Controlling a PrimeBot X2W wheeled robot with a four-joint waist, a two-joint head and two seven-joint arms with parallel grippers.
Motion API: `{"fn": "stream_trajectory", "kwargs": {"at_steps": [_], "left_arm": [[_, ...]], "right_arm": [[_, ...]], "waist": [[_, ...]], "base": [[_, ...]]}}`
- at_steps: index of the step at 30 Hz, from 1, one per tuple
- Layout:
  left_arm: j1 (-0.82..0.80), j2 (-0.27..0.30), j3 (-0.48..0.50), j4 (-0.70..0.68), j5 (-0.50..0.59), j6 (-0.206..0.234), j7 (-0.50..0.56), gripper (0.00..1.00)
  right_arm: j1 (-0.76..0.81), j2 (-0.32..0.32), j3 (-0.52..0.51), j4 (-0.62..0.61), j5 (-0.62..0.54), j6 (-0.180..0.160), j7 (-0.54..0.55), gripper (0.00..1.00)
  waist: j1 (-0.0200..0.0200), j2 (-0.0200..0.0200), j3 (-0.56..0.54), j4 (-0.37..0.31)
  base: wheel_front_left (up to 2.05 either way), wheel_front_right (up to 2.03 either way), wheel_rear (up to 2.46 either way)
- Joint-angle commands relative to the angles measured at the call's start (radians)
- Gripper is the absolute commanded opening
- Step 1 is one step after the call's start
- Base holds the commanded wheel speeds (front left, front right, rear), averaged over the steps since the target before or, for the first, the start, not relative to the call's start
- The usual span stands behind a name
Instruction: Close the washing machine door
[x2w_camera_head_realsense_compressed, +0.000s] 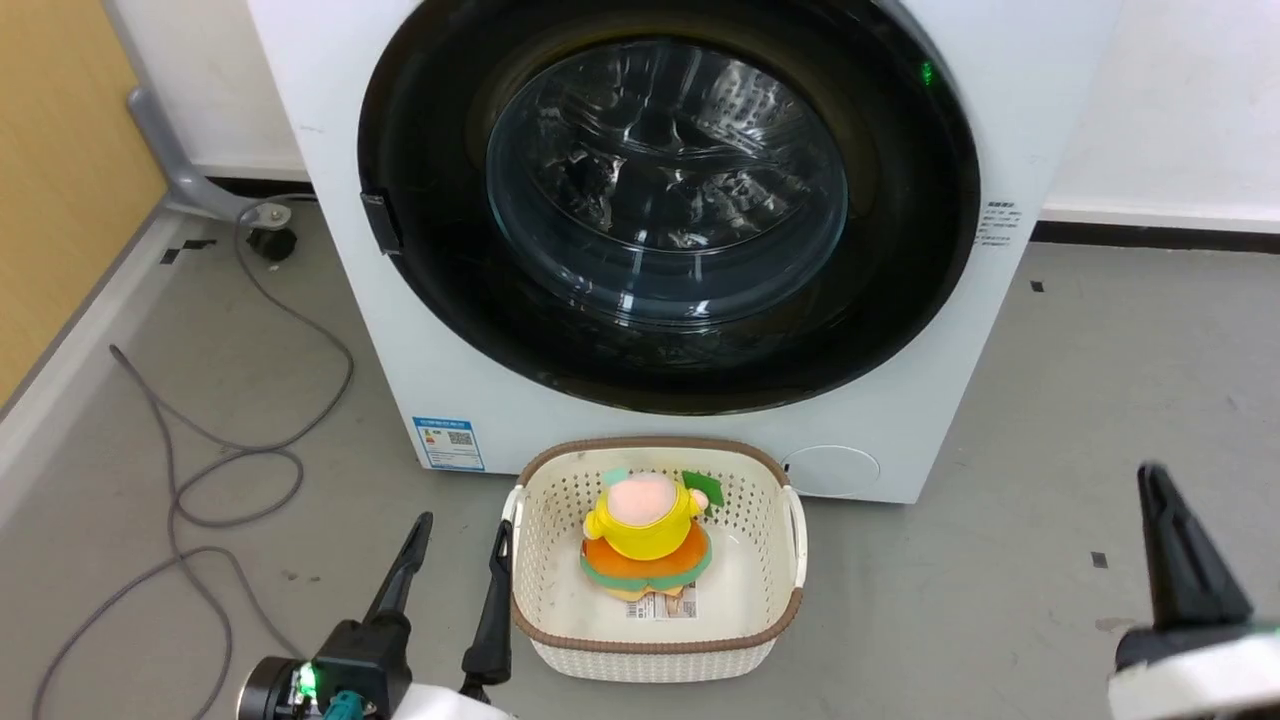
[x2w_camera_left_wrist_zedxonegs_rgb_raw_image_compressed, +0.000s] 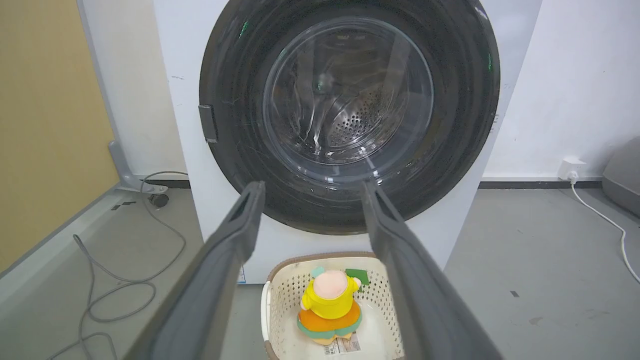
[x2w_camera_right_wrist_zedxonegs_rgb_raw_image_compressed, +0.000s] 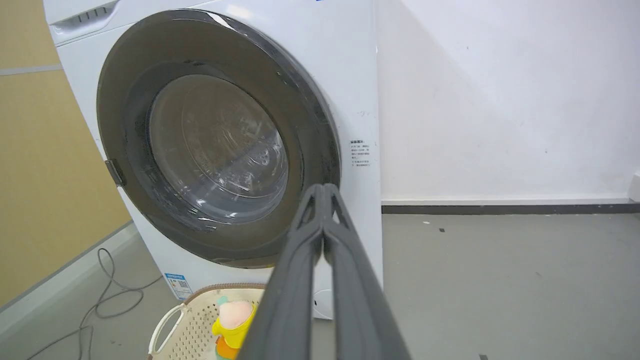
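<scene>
Washing machine door (x2w_camera_head_realsense_compressed: 665, 180) sits flat on the washing machine (x2w_camera_head_realsense_compressed: 450, 390), glass facing us — our left gripper (x2w_camera_head_realsense_compressed: 463, 525) spread wide, empty; right gripper (x2w_camera_right_wrist_zedxonegs_rgb_raw_image_compressed: 324, 190) pinched tight, empty.

I've got long dark tapered fingers (x2w_camera_head_realsense_compressed: 400, 575) on my left gripper (x2w_camera_head_realsense_compressed: 463, 521), a green wrist light (x2w_camera_head_realsense_compressed: 305, 682) and a white right forearm (x2w_camera_head_realsense_compressed: 1195, 685).

A white basket (x2w_camera_head_realsense_compressed: 650, 662) holding a toy (x2w_camera_head_realsense_compressed: 645, 535) stands at lower centre, just before the washing machine (x2w_camera_head_realsense_compressed: 480, 400). Bare floor (x2w_camera_head_realsense_compressed: 1050, 400) lies open at right; cables (x2w_camera_head_realsense_compressed: 300, 482) cross the lower left.
</scene>
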Motion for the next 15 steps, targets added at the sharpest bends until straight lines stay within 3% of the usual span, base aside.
{"fn": "stream_trajectory", "kwargs": {"at_steps": [1,2,6,15], "left_arm": [[0.019,0.005,-0.001,0.005,0.005,-0.001,-0.004,1.00],[0.022,0.006,-0.002,0.006,0.006,0.000,-0.004,1.00],[0.037,0.009,-0.008,0.011,0.016,0.003,-0.004,1.00],[0.047,0.005,-0.003,0.009,0.021,0.020,-0.004,1.00]], "right_arm": [[0.036,0.032,-0.018,-0.029,-0.017,-0.001,0.014,0.37],[0.054,0.046,-0.026,-0.045,-0.031,-0.001,0.023,1.00],[0.107,0.091,-0.039,-0.090,-0.063,-0.001,0.046,1.00],[0.151,0.114,-0.027,-0.102,-0.085,-0.001,0.045,1.00]], "waist": [[0.0002,0.0000,-0.002,-0.002],[0.0002,0.0000,-0.003,-0.002],[0.0002,0.0000,-0.008,-0.003],[0.0002,0.0000,-0.011,0.001]], "base": [[0.00,0.00,0.00],[0.00,0.00,0.00],[0.00,0.00,0.00],[0.00,0.00,0.00]]}}
